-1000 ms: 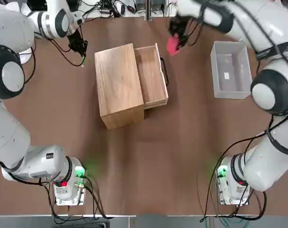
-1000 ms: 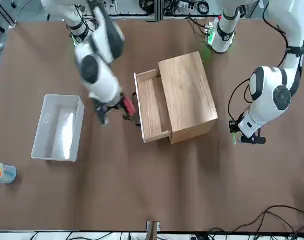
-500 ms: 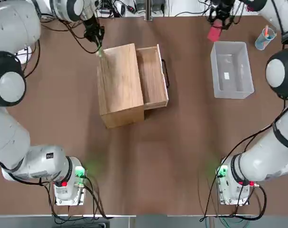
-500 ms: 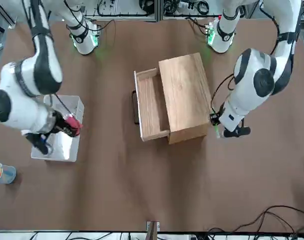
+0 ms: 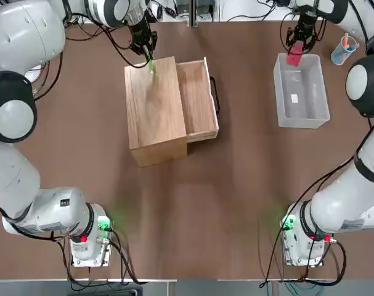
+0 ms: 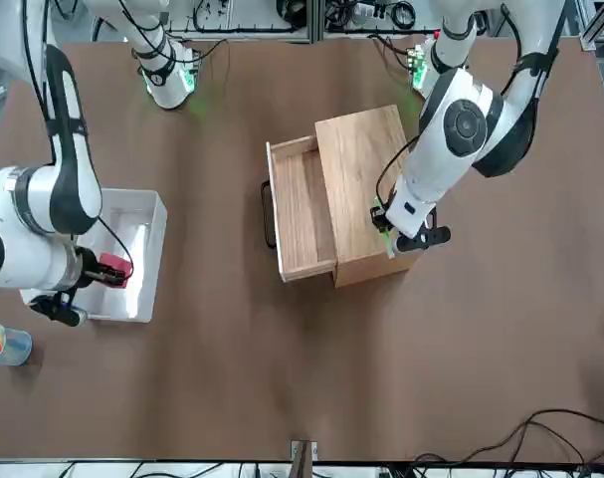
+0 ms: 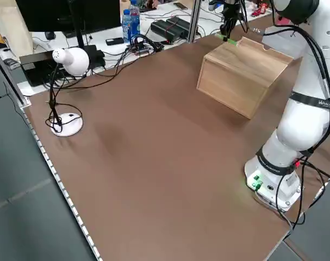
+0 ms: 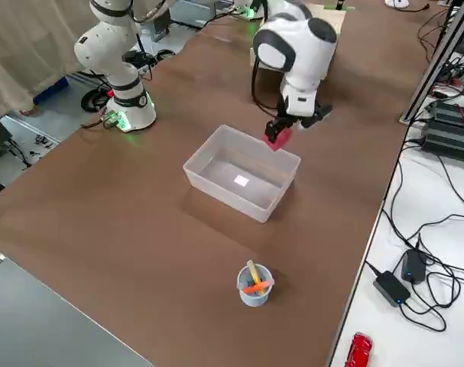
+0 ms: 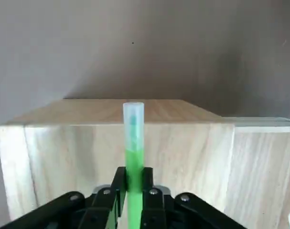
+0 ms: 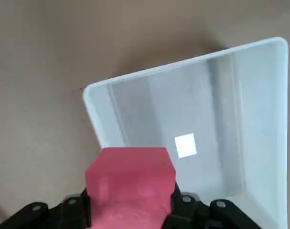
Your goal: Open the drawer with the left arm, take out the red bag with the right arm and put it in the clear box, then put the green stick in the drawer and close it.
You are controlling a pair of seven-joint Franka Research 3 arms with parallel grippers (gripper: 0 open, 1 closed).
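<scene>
Brown tabletop spreads beneath both arms as the right gripper [image 10: 130,210], its fingers clamped on the red bag [image 10: 130,183], is hovering over the far end of the clear box [image 5: 300,92]. Across the table, the left gripper [image 9: 134,191] is pinching the green stick [image 9: 134,157] above the far edge of the wooden box [image 5: 153,111], beside the drawer [image 5: 198,98], which is standing pulled open.
</scene>
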